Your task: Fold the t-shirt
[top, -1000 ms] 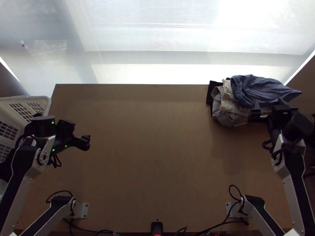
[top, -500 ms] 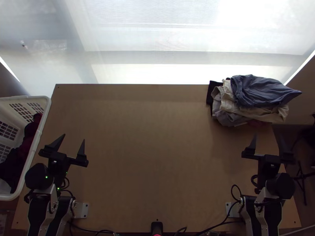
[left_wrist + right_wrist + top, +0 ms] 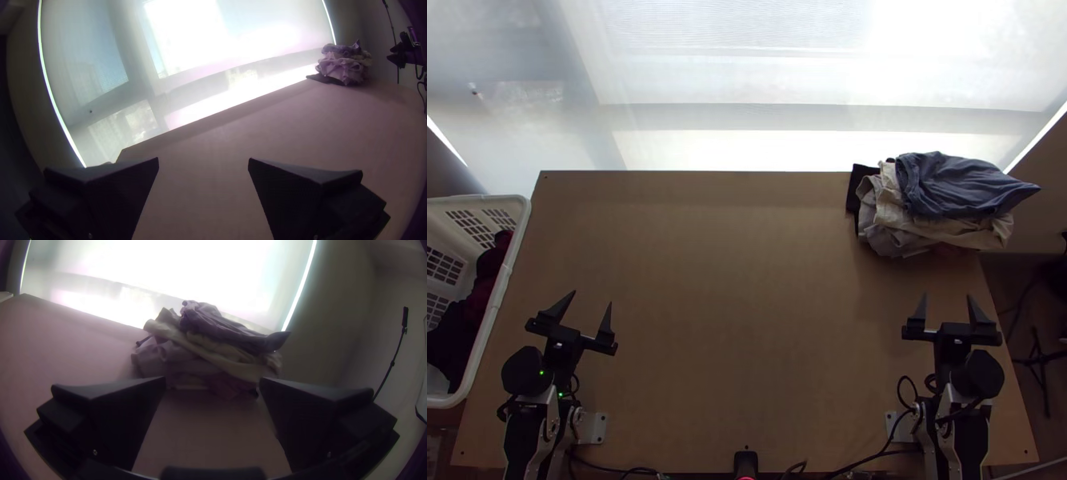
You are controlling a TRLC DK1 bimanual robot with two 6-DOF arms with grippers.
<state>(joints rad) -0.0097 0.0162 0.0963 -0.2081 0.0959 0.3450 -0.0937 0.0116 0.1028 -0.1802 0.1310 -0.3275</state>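
One left gripper (image 3: 592,297): wide, near left corner of table (image 3: 747,320).
Right gripper (image 3: 947,295): wide, near right corner; likely parked.
Garments (image 3: 951,192): far right corner, presumably saving workspace.

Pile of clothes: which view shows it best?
The right wrist view: the pile of clothes is large there, its stacked layers side-on. The top view shows its outline from above; the left wrist view shows it small, far off.

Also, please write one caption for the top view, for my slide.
Left gripper and right gripper open above the wooden table, a pile of clothes at its far right corner.
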